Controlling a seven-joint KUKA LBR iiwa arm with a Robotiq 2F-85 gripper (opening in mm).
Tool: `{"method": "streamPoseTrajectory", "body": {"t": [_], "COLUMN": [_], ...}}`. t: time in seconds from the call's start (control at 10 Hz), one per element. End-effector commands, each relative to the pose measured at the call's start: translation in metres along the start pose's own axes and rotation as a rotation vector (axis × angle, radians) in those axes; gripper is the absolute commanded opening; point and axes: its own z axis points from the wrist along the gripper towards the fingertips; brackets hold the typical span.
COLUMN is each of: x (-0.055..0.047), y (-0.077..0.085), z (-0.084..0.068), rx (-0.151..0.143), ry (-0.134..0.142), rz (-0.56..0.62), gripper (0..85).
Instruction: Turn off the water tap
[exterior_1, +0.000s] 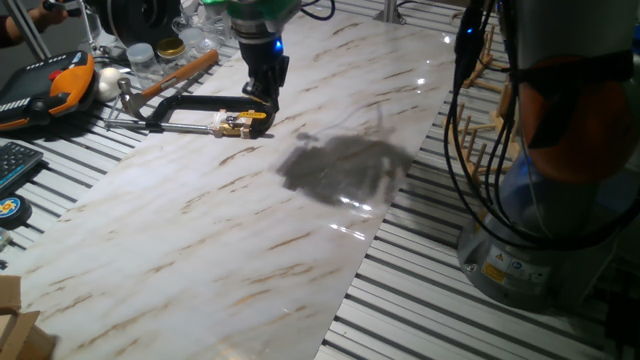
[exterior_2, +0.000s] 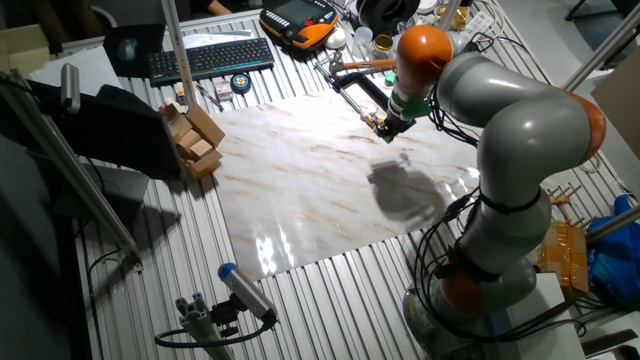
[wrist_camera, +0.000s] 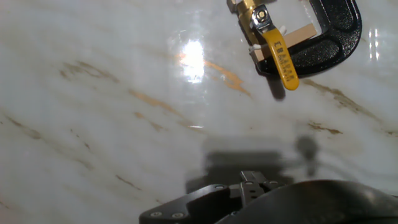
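Note:
The water tap (exterior_1: 238, 122) is a small brass valve with a yellow lever (wrist_camera: 280, 59), held in the jaw of a black C-clamp (exterior_1: 190, 103) that lies on the marble board. The hand view shows the lever pointing down and away from the clamp (wrist_camera: 339, 31) at the top right. My gripper (exterior_1: 266, 100) hangs just behind and right of the tap, well above the board, apart from the lever. Its fingers look shut on nothing, and only their tips (wrist_camera: 256, 180) show at the bottom of the hand view. The other fixed view shows the gripper (exterior_2: 400, 118) beside the tap (exterior_2: 378, 122).
A wooden-handled hammer (exterior_1: 170, 75) lies behind the clamp, with jars and an orange teach pendant (exterior_1: 60, 85) at the far left. A keyboard (exterior_2: 210, 57) and wooden blocks (exterior_2: 190, 140) sit off the marble board (exterior_1: 250, 220). The arm's base (exterior_2: 500, 270) stands by the board's edge.

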Motion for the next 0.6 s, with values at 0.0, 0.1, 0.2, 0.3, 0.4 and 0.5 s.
{"method": "streamPoseTrajectory", "body": {"t": [0.0,0.1,0.2,0.3,0.4,0.5], "x": [-0.011,-0.024,-0.035,-0.044,-0.052,-0.058], "y": [-0.004,-0.011,-0.016,-0.021,-0.026,-0.031], "z": [0.000,-0.001,-0.002,-0.003,-0.003,0.000], "rx": [0.001,0.003,0.007,0.010,0.010,0.010], "ry": [-0.002,-0.002,-0.004,-0.007,-0.010,-0.014], "rz": [-0.009,-0.021,-0.031,-0.037,-0.045,-0.051], "gripper": [0.0,0.0,0.0,0.0,0.0,0.0]}}
